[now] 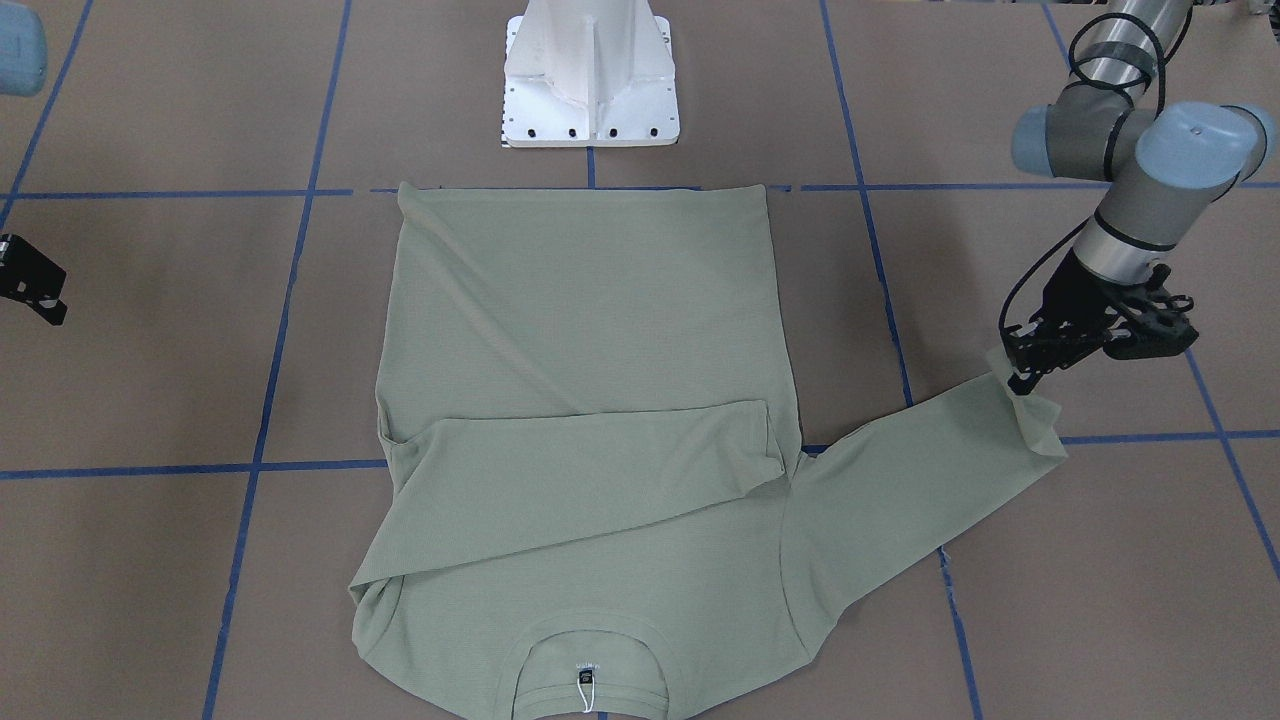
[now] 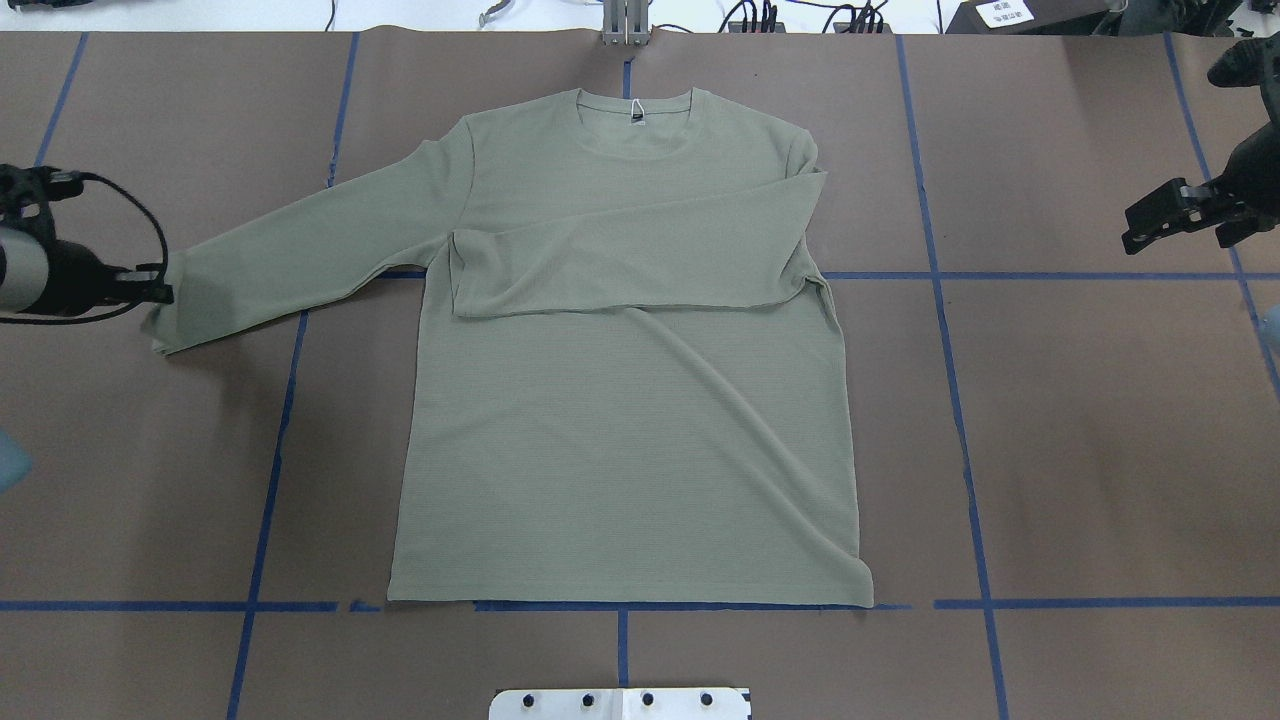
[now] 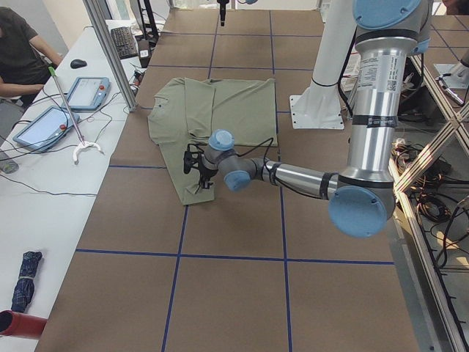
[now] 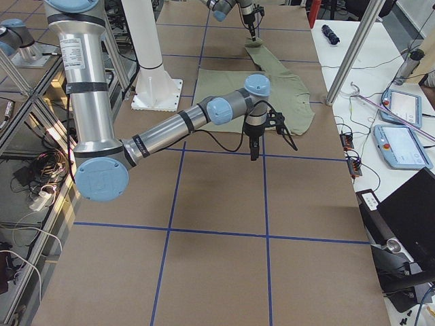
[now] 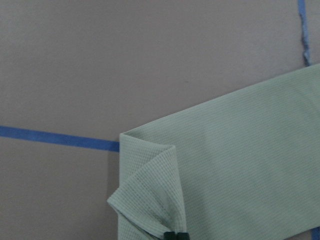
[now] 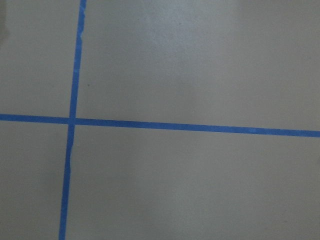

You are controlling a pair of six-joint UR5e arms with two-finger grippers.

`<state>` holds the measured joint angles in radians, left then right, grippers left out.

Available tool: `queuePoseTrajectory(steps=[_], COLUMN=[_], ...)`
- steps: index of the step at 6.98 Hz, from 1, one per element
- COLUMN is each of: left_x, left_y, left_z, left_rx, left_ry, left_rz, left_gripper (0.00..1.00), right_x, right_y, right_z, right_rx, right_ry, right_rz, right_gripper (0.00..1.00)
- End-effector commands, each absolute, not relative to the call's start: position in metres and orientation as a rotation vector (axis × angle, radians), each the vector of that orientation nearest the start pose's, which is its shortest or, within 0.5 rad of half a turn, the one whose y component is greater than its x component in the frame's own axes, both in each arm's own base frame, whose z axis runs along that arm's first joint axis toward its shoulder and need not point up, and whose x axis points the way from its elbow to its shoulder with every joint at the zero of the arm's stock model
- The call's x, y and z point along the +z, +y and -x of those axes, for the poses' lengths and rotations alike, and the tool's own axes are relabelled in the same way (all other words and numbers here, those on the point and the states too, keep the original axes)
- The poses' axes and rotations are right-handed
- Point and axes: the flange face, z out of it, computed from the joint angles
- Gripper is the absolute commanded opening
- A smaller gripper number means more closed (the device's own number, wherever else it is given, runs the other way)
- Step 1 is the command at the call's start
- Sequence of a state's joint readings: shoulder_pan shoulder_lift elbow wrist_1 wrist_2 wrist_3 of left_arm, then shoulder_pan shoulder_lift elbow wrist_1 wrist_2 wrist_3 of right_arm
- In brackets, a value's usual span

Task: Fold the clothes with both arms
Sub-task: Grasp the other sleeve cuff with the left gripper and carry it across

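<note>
Your brown table (image 2: 1050,450), gridded with blue tape, carries the sage-green shirt (image 2: 620,430) flat and chest-up in the middle. Its hem lies toward the white pedestal (image 1: 590,75) and its collar toward the far edge, so both sleeves are within reach of an arm. The sleeve on the robot's right (image 2: 640,265) already lies folded across the chest, its cuff ending near the opposite armhole, which reads as half of the sleeve step done. The other sleeve (image 2: 300,250) stretches out toward the robot's left, well clear of the body, and that is why the left arm (image 1: 1140,170) reaches low over that end. The left gripper (image 1: 1018,380) has its fingers closed on the cuff (image 5: 150,200). The wrist view shows the knit pinched and a corner curled over at the fingertips, a grip suited to lifting the sleeve and carrying it across. The right gripper (image 2: 1135,230) hangs off to the side over bare table, apart from the cloth and likely parked out of the way. You can tell from the right view that its fingers stand wide open. The neck label (image 1: 587,668) sits inside the collar.
</note>
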<state>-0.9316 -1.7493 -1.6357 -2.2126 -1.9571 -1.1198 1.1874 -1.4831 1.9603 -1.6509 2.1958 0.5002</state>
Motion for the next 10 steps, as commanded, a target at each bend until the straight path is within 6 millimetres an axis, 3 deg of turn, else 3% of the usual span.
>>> queuePoseTrajectory(steps=[1, 2, 3, 5, 6, 7, 9, 10], left_x=[0.335, 0.271, 0.199, 0.042, 0.015, 0.002, 0.013, 0.013], left_y=[-0.578, -0.584, -0.59, -0.577, -0.547, -0.509, -0.518, -0.513], left_z=[-0.319, -0.337, -0.367, -0.454, -0.51, -0.563, -0.603, -0.615], left_rx=[-0.357, -0.392, -0.437, -0.492, -0.505, -0.535, -0.57, -0.59], left_ry=[0.999, 1.096, 1.186, 1.324, 1.331, 1.33, 1.351, 1.352], left_rz=[-0.212, -0.145, -0.096, 0.041, 0.109, 0.078, 0.095, 0.076], left_gripper=[0.0, 0.0, 0.0, 0.0, 0.0, 0.0, 0.0, 0.0], right_x=[0.475, 0.5, 0.518, 0.527, 0.526, 0.527, 0.527, 0.531], right_y=[-0.475, -0.458, -0.445, -0.441, -0.441, -0.441, -0.442, -0.444], right_z=[0.088, 0.063, 0.05, 0.048, 0.048, 0.049, 0.049, 0.05], right_rx=[-0.033, -0.043, -0.045, -0.033, -0.031, -0.03, -0.026, -0.024], right_ry=[-0.712, -0.707, -0.72, -0.734, -0.743, -0.744, -0.743, -0.741], right_rz=[-0.061, -0.063, -0.067, -0.042, -0.042, -0.037, -0.036, -0.029], right_gripper=[1.0, 1.0, 1.0, 1.0, 1.0, 1.0, 1.0, 1.0])
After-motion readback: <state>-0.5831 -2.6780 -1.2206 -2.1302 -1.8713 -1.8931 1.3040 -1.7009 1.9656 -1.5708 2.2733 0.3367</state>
